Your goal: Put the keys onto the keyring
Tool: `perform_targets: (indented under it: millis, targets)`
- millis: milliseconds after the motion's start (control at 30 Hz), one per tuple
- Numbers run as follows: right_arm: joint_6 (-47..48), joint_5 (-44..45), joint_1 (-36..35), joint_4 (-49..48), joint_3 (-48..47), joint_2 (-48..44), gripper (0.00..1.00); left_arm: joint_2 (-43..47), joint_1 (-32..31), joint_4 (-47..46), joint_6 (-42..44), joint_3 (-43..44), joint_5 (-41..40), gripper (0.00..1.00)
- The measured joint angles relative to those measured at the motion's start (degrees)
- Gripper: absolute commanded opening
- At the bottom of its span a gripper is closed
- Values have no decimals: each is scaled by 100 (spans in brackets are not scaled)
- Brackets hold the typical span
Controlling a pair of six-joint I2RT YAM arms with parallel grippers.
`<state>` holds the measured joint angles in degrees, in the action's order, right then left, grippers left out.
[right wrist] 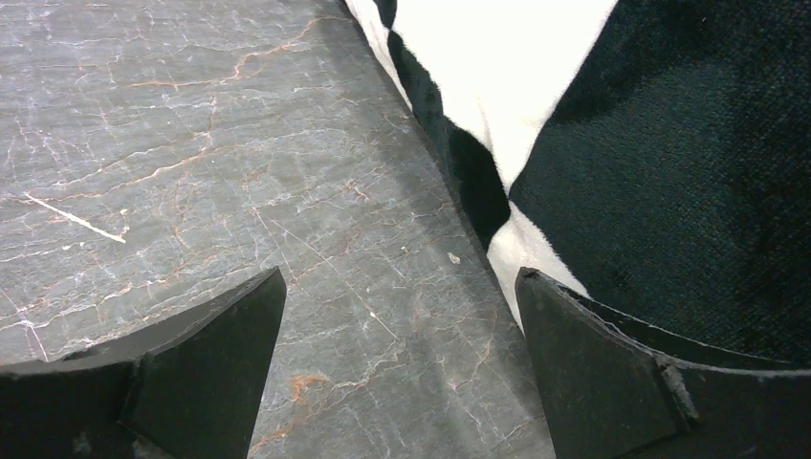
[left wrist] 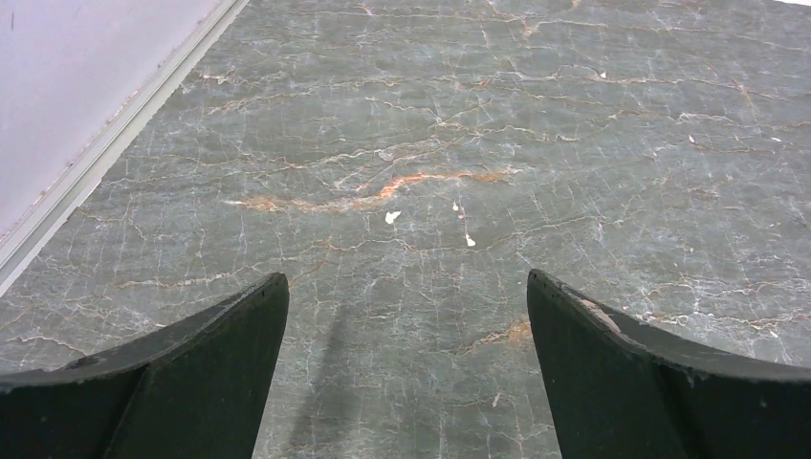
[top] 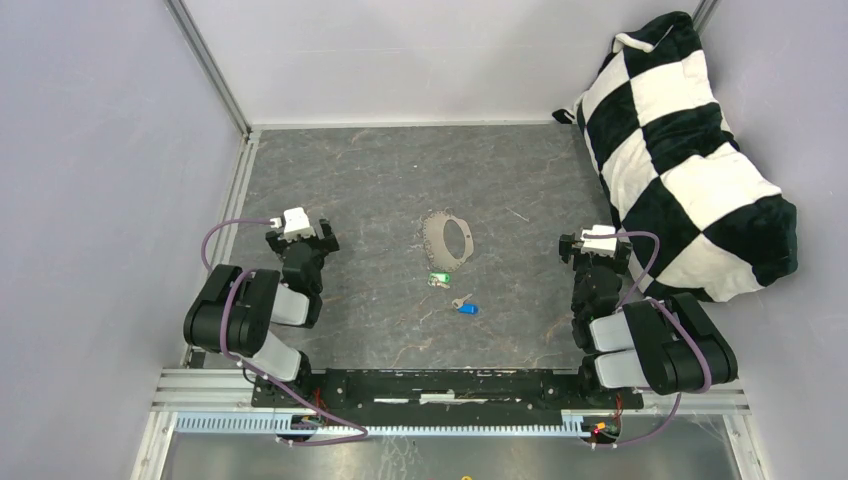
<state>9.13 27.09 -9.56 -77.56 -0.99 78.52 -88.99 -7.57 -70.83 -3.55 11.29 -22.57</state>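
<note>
The keyring (top: 433,237), a grey beaded loop, lies in the middle of the dark marble table (top: 380,170). The green-headed key (top: 438,279) lies just in front of it. The blue-headed key (top: 466,307) lies a little nearer and to the right. Both keys are loose on the table, apart from the loop. My left gripper (top: 300,232) is open and empty, well left of the keys. My right gripper (top: 597,245) is open and empty, well right of them. The left wrist view shows only bare table between my open left gripper (left wrist: 406,277). The right wrist view shows none of the task's things between my open right gripper (right wrist: 400,273).
A large black-and-white checkered plush pillow (top: 690,150) lies along the right wall, close beside my right gripper, and fills the right of the right wrist view (right wrist: 612,115). Walls close the left, back and right sides. A metal rail (top: 450,385) runs along the near edge.
</note>
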Motion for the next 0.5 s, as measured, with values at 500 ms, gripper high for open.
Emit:
perform_targets:
  millis: [500]
  targets:
    - [-26, 68, 46, 44, 0, -11, 98, 98, 68, 247, 92, 52, 507, 100]
